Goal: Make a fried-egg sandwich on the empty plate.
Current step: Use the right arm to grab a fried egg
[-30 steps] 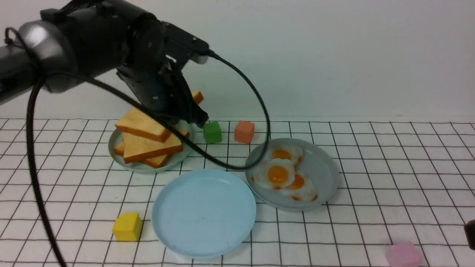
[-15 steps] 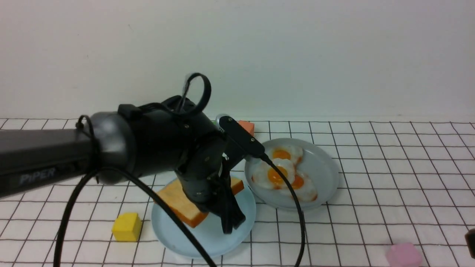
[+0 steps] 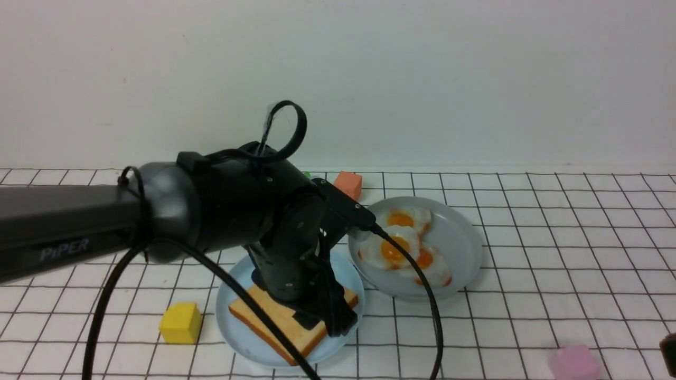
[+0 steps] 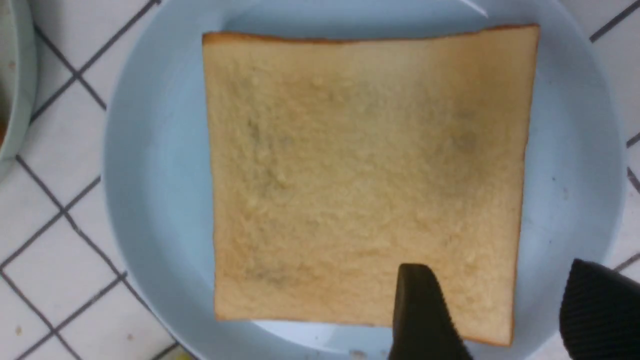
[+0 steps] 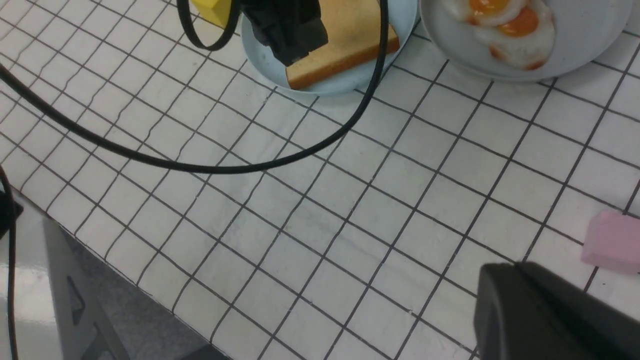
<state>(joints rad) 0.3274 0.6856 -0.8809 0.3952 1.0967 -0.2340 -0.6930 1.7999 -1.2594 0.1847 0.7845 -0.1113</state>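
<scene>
One golden-brown toast slice lies flat on the sky-blue plate. My left gripper hovers just over the slice's near right corner, open and empty. In the left wrist view the slice fills the plate, and the gripper has one finger over the toast and one past its edge. Three fried eggs lie on the grey-blue plate. My right gripper is shut and empty, high at the front right. The other toast slices are hidden behind my left arm.
An orange cube stands behind the plates, a yellow cube left of the sky-blue plate, and a pink cube at the front right. My left arm's cable hangs over the grey-blue plate's near edge. The table edge is close.
My left arm carried a toast slice from the back left to the sky-blue plate. The slice went from tilted in the jaws to flat on the plate, and the jaws opened.
</scene>
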